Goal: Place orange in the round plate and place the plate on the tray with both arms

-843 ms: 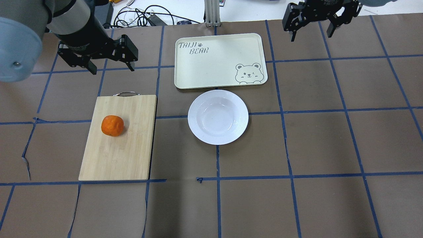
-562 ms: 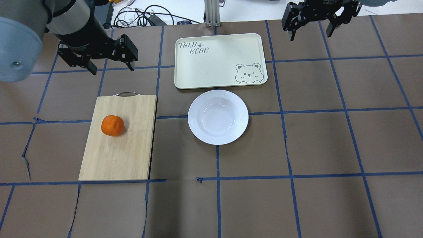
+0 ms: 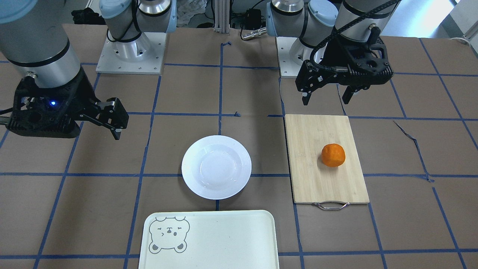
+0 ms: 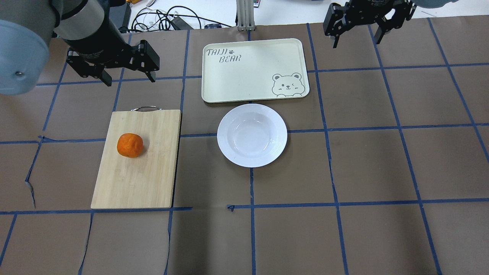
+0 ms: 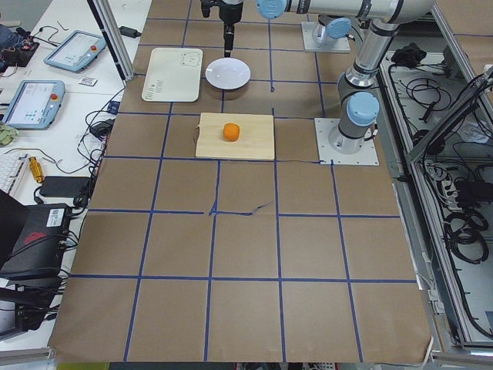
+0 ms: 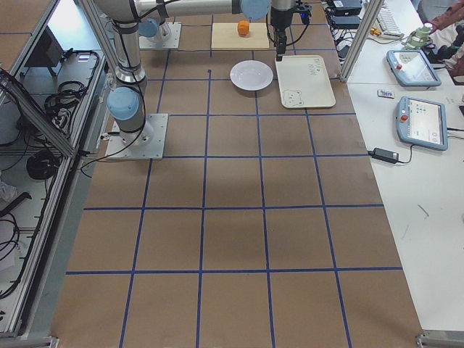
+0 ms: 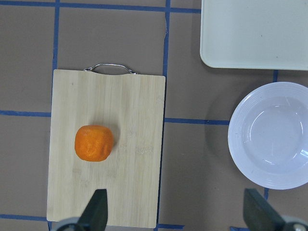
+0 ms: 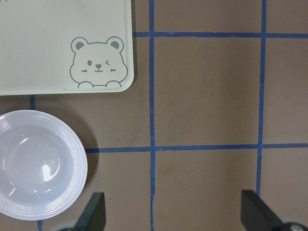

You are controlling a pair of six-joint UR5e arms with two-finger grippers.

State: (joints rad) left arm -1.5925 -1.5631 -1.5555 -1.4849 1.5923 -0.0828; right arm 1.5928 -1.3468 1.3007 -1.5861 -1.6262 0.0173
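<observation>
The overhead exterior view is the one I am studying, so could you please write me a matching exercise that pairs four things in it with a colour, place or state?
Column one:
1. orange
2. round plate
3. tray
4. left tool

Column two:
A. jaws open, holding nothing
B. cream, with a bear face in one corner
C. resting on the bamboo cutting board
D. white, empty, lying beside the tray

Pairs: 1-C, 2-D, 3-B, 4-A.
</observation>
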